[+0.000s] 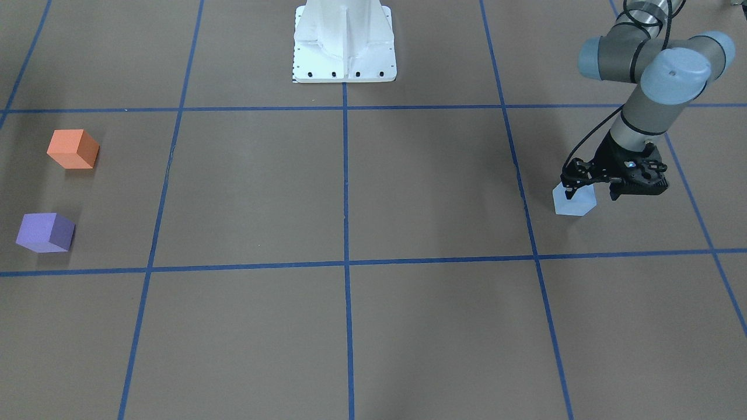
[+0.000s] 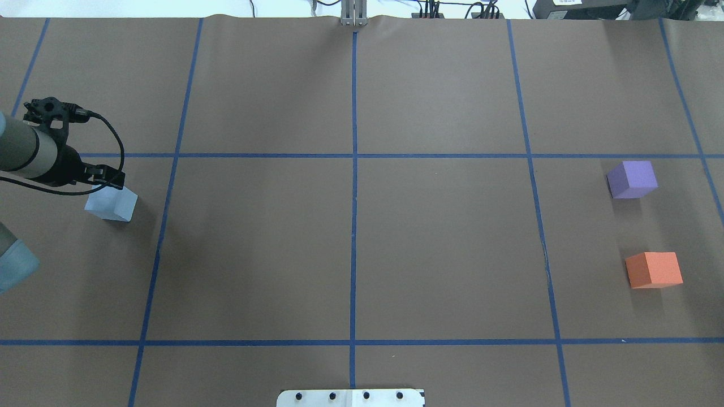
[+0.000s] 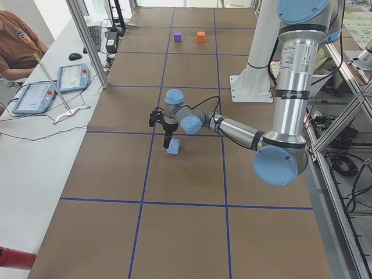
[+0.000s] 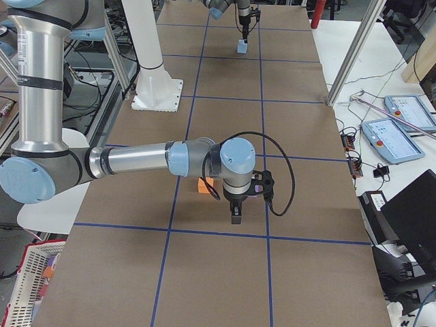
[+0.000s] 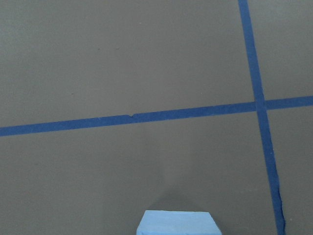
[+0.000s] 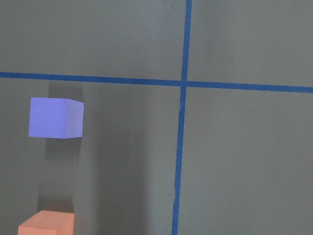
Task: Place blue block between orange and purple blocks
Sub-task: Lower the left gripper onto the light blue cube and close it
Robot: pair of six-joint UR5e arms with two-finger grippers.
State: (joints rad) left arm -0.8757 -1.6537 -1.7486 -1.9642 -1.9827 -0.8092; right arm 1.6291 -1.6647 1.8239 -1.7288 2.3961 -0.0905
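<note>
The pale blue block (image 1: 575, 203) sits on the brown table at my left side, also in the overhead view (image 2: 111, 203). My left gripper (image 1: 590, 195) hangs just above it, jaws apart, holding nothing. The left wrist view shows only the block's top (image 5: 177, 223) at the bottom edge. The orange block (image 2: 654, 269) and the purple block (image 2: 632, 179) stand apart at my far right, with a gap between them. My right gripper (image 4: 236, 216) shows only in the exterior right view, next to the orange block (image 4: 203, 185). I cannot tell whether it is open or shut.
Blue tape lines (image 2: 354, 169) divide the brown table into squares. The white robot base (image 1: 344, 41) stands at the table's robot-side edge. An operator (image 3: 17, 43) sits at a side desk with tablets (image 3: 72, 77).
</note>
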